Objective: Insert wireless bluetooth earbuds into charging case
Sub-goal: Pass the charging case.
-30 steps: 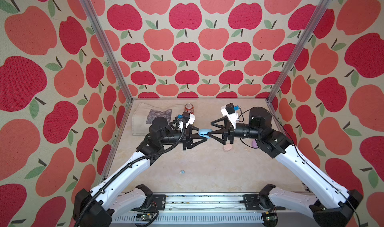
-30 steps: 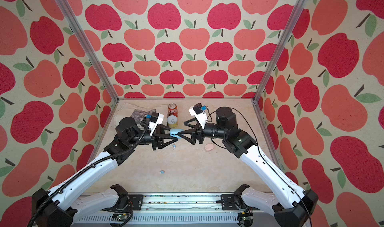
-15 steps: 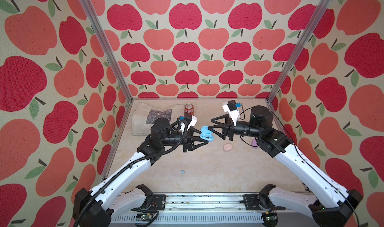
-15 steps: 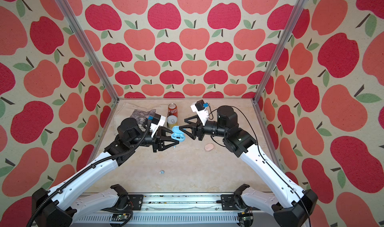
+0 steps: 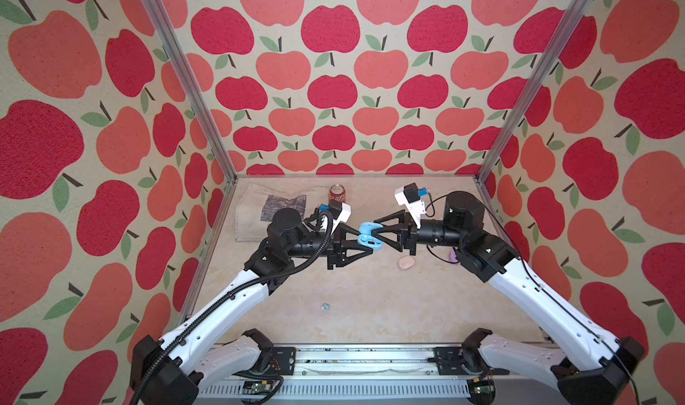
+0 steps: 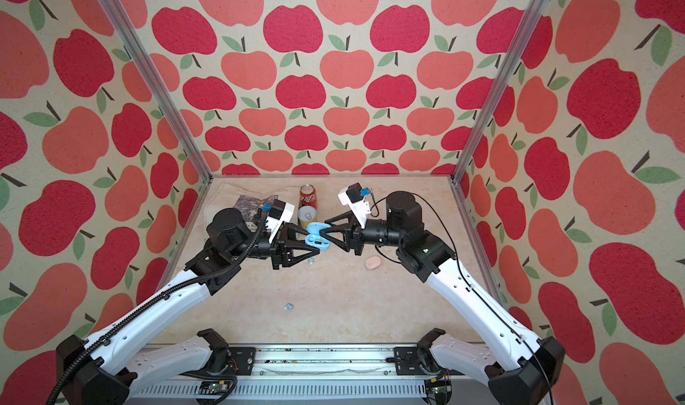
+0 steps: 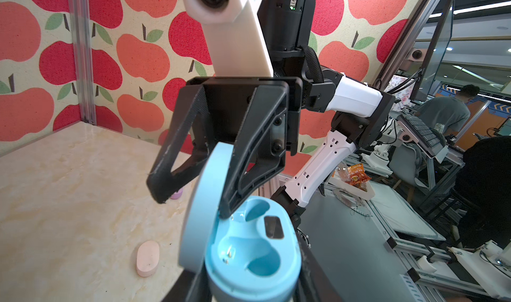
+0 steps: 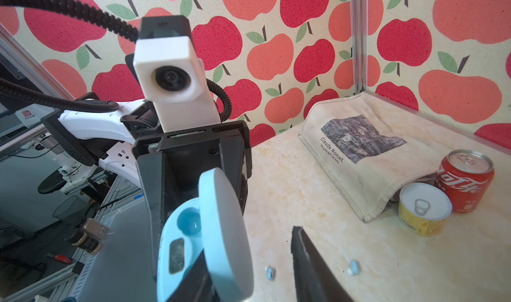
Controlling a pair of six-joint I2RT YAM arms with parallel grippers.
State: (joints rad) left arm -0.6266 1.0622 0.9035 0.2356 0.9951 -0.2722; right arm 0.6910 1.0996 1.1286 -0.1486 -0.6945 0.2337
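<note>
A light blue charging case hangs above the table's middle, its body pinched in my left gripper, which is shut on it. The lid stands open, and both sockets look empty in the left wrist view. My right gripper faces it with the jaws astride the lid: one finger lies at the hinge, the other stands apart from the lid. Two light blue earbuds lie on the table below. One earbud lies nearer the front.
A pink case and a purple case lie shut under the right arm. At the back stand a red can, a yellow tin and a folded tote bag.
The blue case's lid has swung open. The right gripper's jaws have narrowed around the lid. The left gripper keeps its hold in the same place.
</note>
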